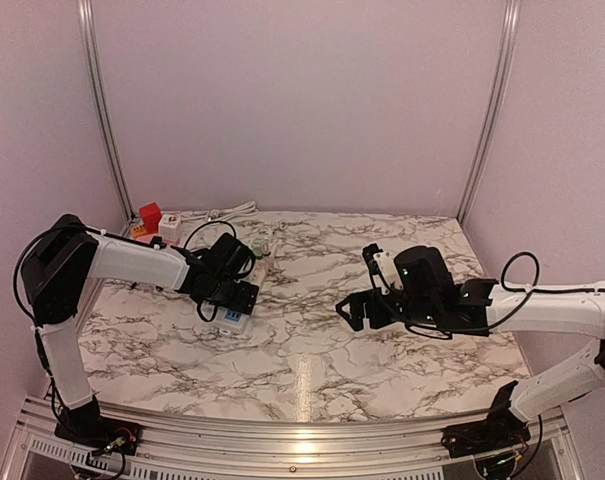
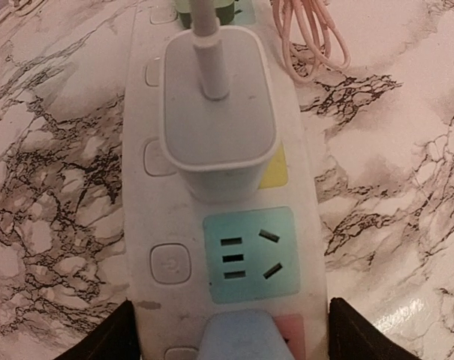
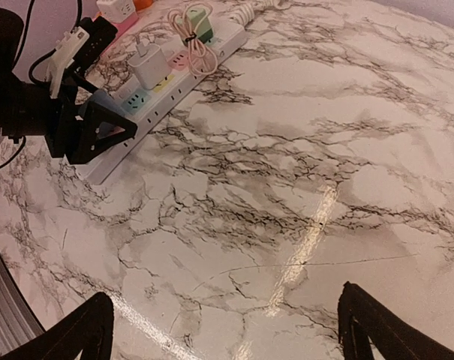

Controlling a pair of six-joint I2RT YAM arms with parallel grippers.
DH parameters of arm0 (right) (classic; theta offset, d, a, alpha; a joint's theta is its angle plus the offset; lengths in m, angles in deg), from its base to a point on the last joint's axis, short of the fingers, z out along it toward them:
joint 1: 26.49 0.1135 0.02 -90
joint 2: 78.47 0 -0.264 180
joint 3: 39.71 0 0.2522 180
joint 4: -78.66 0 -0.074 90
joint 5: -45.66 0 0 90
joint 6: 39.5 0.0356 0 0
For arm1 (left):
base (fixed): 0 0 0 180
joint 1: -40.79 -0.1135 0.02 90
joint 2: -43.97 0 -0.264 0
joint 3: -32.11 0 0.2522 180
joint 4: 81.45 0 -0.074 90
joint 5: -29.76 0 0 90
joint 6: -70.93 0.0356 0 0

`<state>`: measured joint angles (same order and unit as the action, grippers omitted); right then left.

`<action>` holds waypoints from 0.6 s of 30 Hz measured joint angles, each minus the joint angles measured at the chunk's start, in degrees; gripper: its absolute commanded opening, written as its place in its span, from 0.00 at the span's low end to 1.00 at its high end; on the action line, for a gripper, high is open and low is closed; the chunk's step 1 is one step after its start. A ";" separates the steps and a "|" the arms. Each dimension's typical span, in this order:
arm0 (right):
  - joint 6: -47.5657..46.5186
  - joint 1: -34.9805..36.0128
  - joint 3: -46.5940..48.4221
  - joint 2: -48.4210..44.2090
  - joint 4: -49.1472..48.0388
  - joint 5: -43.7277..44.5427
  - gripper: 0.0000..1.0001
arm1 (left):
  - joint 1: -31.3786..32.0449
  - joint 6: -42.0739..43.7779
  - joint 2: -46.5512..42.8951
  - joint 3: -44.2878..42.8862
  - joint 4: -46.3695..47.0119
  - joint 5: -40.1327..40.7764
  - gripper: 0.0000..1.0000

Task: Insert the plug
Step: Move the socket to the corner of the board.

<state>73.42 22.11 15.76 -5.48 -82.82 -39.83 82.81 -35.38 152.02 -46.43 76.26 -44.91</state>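
- Logging white plug [image 2: 215, 112] standing upright on white power strip [image 2: 140, 225], sitting over a yellow socket [image 2: 275, 171], prongs not showing, white cord rising from its top.
- Logging teal socket [image 2: 251, 255] lying bare just beside the plug, on the side toward the left hand.
- Logging rounded switch buttons [image 2: 170, 264] running in a row along one long side of the strip.
- Logging pink cable [image 2: 313, 37] lying coiled at the far part of the strip, loops spilling onto the table.
- Logging left hand [image 1: 234, 298] hovering over the near end of the strip, fingers [image 2: 114, 337] to either side of it. Not managing to tell whether they are touching the strip's edges.
- Logging right hand [image 1: 360, 308] hanging above the middle of the marble-patterned table [image 1: 312, 360], well apart from the strip, fingers [image 3: 69, 330] standing fully spread and carrying nothing.
- Logging red block [image 1: 149, 216] resting at the table's far left corner, beyond the strip.
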 measured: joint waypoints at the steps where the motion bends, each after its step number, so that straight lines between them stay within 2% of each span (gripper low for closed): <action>1: 0.02 0.00 -0.20 -0.15 0.00 0.04 0.98 | -0.59 0.37 0.22 -0.35 -0.33 -0.15 0.79; 18: 0.63 0.00 -1.79 -0.81 -0.70 0.15 0.98 | -12.11 3.30 3.43 -4.87 -1.31 -3.91 0.83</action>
<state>74.05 22.11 13.97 -6.29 -83.52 -39.67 70.71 -32.08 155.45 -51.30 74.94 -48.82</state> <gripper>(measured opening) 0.985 0.821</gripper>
